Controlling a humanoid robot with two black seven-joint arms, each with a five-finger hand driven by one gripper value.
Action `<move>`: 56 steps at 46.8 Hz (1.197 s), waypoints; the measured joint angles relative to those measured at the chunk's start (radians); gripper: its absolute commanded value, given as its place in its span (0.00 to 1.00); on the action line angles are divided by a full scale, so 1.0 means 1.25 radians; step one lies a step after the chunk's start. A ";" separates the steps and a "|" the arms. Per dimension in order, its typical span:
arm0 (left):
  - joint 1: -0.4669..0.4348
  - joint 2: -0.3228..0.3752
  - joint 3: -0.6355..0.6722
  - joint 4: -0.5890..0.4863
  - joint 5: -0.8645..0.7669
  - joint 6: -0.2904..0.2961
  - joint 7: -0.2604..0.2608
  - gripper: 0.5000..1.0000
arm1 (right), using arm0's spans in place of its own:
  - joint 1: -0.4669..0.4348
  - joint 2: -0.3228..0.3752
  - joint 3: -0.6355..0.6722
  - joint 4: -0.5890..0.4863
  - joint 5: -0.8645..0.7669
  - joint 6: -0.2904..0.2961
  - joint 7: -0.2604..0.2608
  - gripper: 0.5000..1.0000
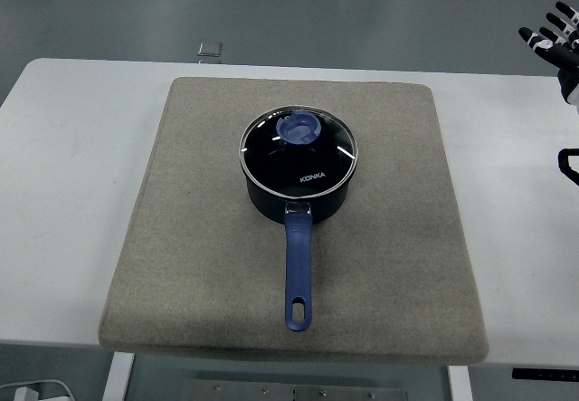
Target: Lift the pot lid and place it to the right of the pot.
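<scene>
Grey felt mat (199, 238) covers the white bench (72, 147), and on it stands the dark blue pot (298, 197), its handle toward the near edge. The glass pot lid (298, 152) sits closed on it. At the far right edge the right hand (554, 39) hangs with fingers spread, holding nothing, well apart from the pot.
</scene>
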 measured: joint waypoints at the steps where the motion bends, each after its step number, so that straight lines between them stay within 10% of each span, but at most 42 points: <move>1: 0.000 0.000 0.000 0.000 0.000 0.000 0.000 1.00 | 0.000 -0.002 -0.001 0.001 0.000 0.004 0.000 0.81; 10: 0.000 0.000 0.000 0.000 0.000 0.000 0.000 1.00 | 0.000 -0.026 -0.002 0.005 -0.008 0.095 -0.001 0.81; 45: 0.000 0.000 0.000 0.000 0.000 0.000 0.000 1.00 | 0.112 -0.068 -0.011 0.010 -0.307 0.115 0.063 0.81; 56: 0.000 0.000 0.000 0.000 0.000 0.000 0.000 1.00 | 0.201 -0.085 -0.011 0.021 -0.418 0.187 0.081 0.81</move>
